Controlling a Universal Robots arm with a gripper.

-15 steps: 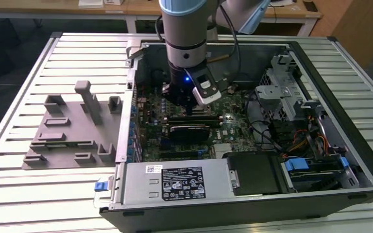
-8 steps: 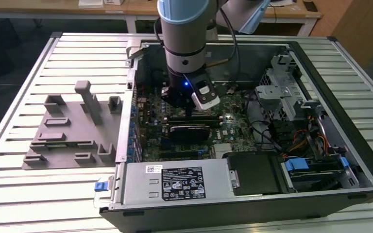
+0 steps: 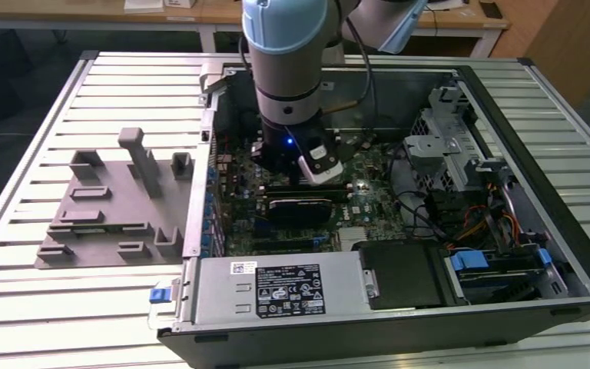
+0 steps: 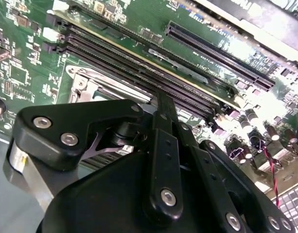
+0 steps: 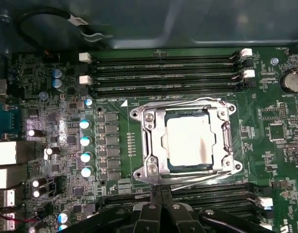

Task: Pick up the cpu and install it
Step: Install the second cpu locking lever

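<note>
Inside socket frame (image 5: 153, 145), silvery square cpu (image 5: 191, 141), flat

Above the cpu (image 5: 190, 141) in its metal socket frame (image 5: 149, 145) the space stands open. Memory slots (image 5: 166, 73) flank the socket on two sides, and a row of capacitors (image 5: 84, 148) stands near a third. The hand (image 5: 161, 206) hangs inside the computer case (image 3: 571, 254), whose walls, drive cage (image 3: 449, 146) and cables (image 3: 469, 223) crowd the exterior view's right.

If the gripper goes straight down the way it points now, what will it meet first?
Most likely the motherboard inside the open computer case, near the cpu that sits in its socket frame. The first wrist view suggests the gripper stands just beside the socket, though depth is unclear.
</note>
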